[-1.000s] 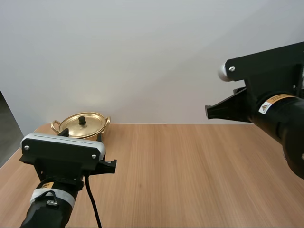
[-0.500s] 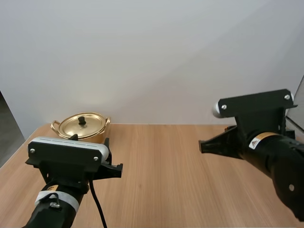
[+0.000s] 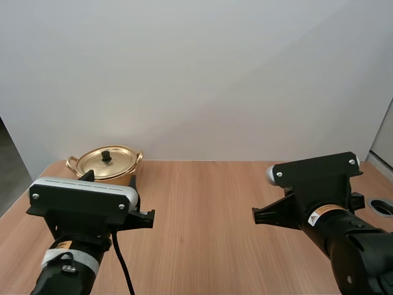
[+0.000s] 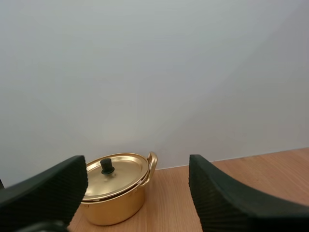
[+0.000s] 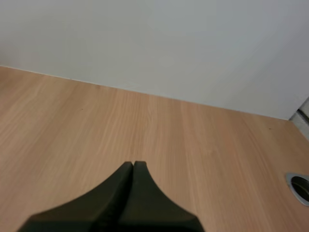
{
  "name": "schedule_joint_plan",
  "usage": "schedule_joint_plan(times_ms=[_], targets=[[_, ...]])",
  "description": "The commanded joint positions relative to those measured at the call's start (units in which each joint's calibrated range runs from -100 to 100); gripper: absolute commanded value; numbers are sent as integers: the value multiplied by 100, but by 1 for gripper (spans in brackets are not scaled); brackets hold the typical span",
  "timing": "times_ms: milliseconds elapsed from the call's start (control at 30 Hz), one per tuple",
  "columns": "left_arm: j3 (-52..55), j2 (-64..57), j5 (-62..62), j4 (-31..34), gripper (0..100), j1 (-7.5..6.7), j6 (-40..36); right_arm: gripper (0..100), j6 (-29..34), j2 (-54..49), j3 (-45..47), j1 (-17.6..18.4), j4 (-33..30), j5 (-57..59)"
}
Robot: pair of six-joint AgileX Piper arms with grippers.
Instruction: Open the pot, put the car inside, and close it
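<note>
The gold pot (image 3: 105, 166) sits on the wooden table (image 3: 209, 203), in the far left corner, close to the back edge. Its lid (image 3: 108, 160) is on. The lid is flat and shiny, and it has a small black knob (image 3: 106, 154) in the middle. The pot has two little loop handles, one on each side.

The left gripper (image 4: 137, 193) is over the table near the left edge, on the near side of the pot. Its two black fingers (image 4: 53, 188) stand wide apart, with their ribbed sides turned to each other. There is nothing between them. They point at the pot but do not touch it (bare wood lies between the tips and the pot).

The right gripper (image 5: 133, 166) is over the right side of the table, well apart from the pot. Its two fingers are pressed together like one dark wedge, and they hold nothing. Under it and in front of it there is plain wood, all the way to the back edge.

A round metal hole (image 5: 300, 186) is set into the table near the right edge, just beside the right arm.
</note>
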Motion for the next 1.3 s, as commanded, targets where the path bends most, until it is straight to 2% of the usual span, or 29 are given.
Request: schedule_joint_plan(times_ms=[0,200,267,533,900,1267], targets=[[0,-7,1,4,98,1,6,0,142,-2,141,129,358,-339],[0,-7,1,4,98,1,6,0,192,-2,191,362,440,-410],[0,-7,1,4,98,1,6,0,357,-2,191,378,436,-284],[0,-7,17,4,98,1,6,0,359,-15,444,384,170,16],[0,-7,17,4,98,1,6,0,369,-1683,1420,384,246,-341],[0,-7,17,4,98,1,6,0,437,-1683,1420,267,246,-343]])
